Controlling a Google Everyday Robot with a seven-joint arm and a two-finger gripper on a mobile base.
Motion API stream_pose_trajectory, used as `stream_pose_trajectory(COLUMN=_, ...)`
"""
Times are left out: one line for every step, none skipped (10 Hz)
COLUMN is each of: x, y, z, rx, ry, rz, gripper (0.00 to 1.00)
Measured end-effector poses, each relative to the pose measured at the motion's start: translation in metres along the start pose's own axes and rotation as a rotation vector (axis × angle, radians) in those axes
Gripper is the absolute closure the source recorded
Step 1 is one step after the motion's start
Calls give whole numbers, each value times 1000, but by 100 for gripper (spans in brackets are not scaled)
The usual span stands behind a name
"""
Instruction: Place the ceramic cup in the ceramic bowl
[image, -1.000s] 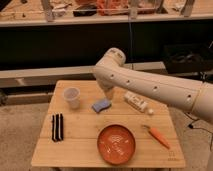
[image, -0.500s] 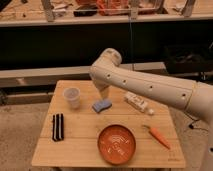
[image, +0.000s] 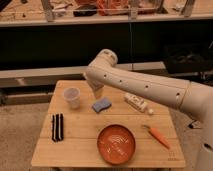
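Small pale tapered ceramic cup (image: 72, 97) is seen upright at 10 o'clock on the wooden slatted table (image: 80, 150). Wide orange-red ceramic bowl (image: 116, 144) is set at 6 o'clock, well apart. Gripper (image: 98, 92) is held released near 12 o'clock, well above the blue sponge (image: 101, 105), nothing grasped.

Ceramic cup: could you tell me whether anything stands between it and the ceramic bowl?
Nothing visible does: bare table separates ceramic cup and ceramic bowl. The gripper hangs well above the blue sponge, off that line.
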Motion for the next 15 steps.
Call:
stream_pose_trajectory(x=0, y=0, z=1, rx=6, ry=-9, rz=-4, gripper=20)
stream_pose_trajectory(x=-3, y=-2, z=2, rx=12, ry=-21, rz=-8, gripper=20)
stream_pose_trajectory(x=-12, y=-5, z=6, rx=21, ry=-44, rz=-15, gripper=20)
stream_pose_trajectory(x=-17, y=-7, z=8, rx=27, ry=-57, rz=-21, gripper=20)
stream_pose_trajectory(x=-19, y=-8, z=9, rx=35, ry=-70, rz=-28, gripper=20)
stream_pose_trajectory(x=-18, y=-7, z=10, rx=42, ry=-80, rz=-34, gripper=20)
stream_pose_trajectory(x=-21, y=-8, z=11, rx=50, ry=-96, rz=-40, gripper=20)
stream_pose_trajectory(x=-24, y=-8, z=13, rx=52, ry=-109, rz=-50, gripper=20)
stream_pose_trajectory(x=-27, y=-9, z=15, rx=52, ry=-122, rz=-59, gripper=20)
stream_pose_trajectory(x=-30, y=-9, z=17, rx=52, ry=-139, rz=-66, gripper=20)
stream_pose_trajectory(x=-30, y=-8, z=19, rx=54, ry=-152, rz=-77, gripper=20)
stream_pose_trajectory(x=-31, y=-8, z=20, rx=55, ry=-162, rz=-84, gripper=20)
stream_pose_trajectory(x=-33, y=-8, z=23, rx=52, ry=-177, rz=-95, gripper=20)
stream_pose_trajectory(x=-35, y=-8, z=26, rx=48, ry=-188, rz=-106, gripper=20)
stream_pose_trajectory(x=-37, y=-9, z=29, rx=45, ry=-202, rz=-120, gripper=20)
